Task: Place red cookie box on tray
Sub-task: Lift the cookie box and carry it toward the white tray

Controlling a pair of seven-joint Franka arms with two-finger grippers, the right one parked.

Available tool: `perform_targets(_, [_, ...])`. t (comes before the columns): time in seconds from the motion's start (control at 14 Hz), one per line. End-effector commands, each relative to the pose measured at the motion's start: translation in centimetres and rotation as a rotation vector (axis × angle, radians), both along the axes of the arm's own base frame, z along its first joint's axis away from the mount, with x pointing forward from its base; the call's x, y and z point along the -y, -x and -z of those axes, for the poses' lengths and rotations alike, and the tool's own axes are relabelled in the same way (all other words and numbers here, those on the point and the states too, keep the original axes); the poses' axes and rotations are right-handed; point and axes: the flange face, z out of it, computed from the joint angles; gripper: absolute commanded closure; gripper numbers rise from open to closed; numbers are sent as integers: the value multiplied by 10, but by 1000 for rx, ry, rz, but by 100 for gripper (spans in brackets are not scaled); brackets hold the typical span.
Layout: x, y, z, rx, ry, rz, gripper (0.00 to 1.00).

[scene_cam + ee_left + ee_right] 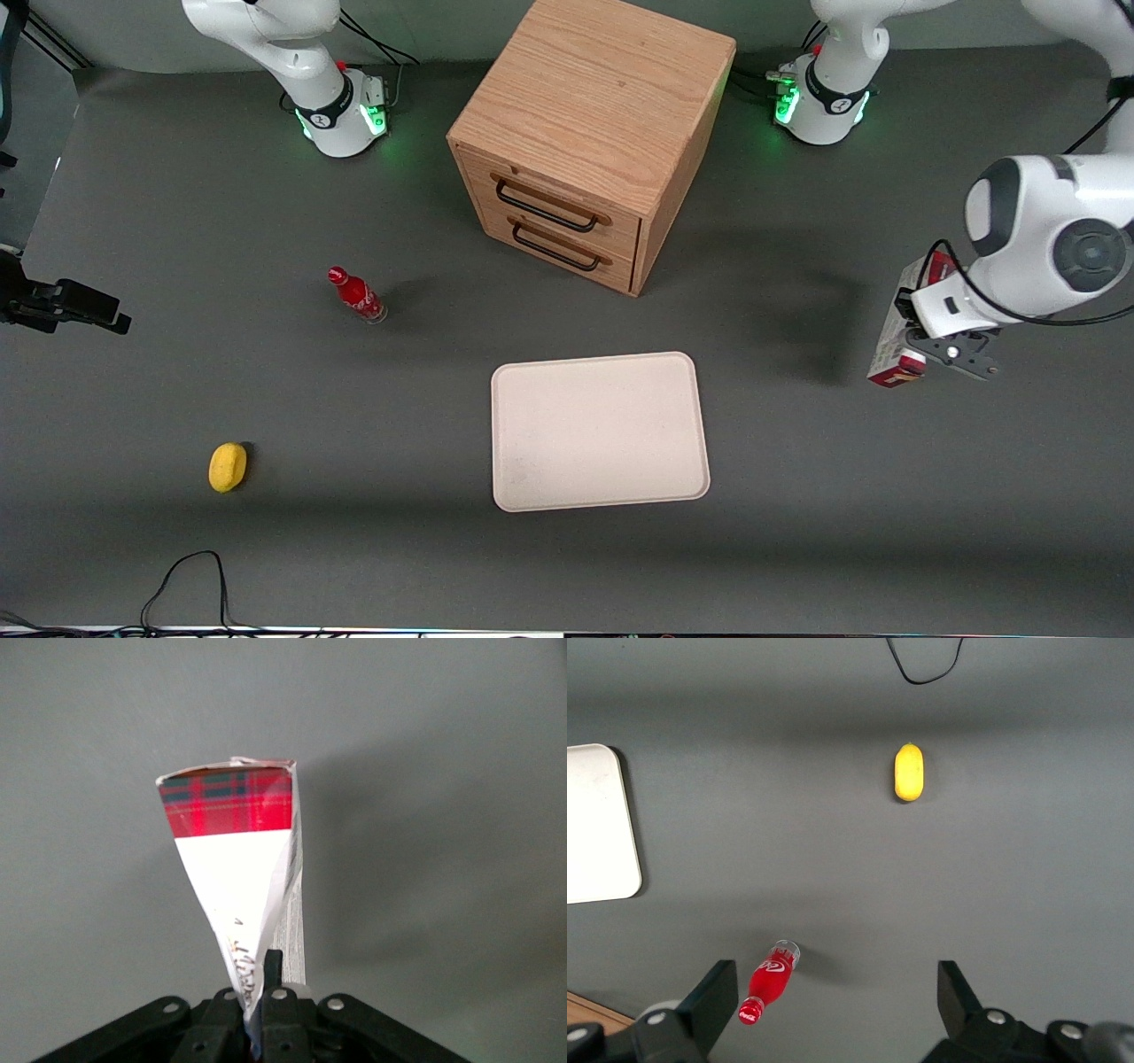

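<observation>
The red cookie box (897, 350) hangs in my left gripper (926, 341), held above the grey table toward the working arm's end. In the left wrist view the box (239, 859) shows its white panel and red tartan end, with the gripper (259, 992) shut on its near edge. The cream-white tray (599, 431) lies flat near the middle of the table, nearer the front camera than the wooden cabinet, and well apart from the box. A strip of the tray also shows in the right wrist view (594, 824).
A wooden two-drawer cabinet (589, 133) stands farther from the camera than the tray. A small red bottle (356, 295) and a yellow lemon (228, 466) lie toward the parked arm's end. A black cable (186, 576) loops at the front edge.
</observation>
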Motion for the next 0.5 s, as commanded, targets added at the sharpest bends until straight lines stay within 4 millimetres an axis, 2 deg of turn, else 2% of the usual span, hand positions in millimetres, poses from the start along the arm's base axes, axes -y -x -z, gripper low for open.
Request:
perform_targets(0.0, [23, -22, -81, 8, 14, -78, 100])
perform_targets(0.14, [34, -29, -129, 8, 21, -147, 100])
perform_targets(0.29, [45, -36, -161, 10, 65, -214, 100])
perform_targets(0.43, [62, -46, -179, 6, 80, -292, 100])
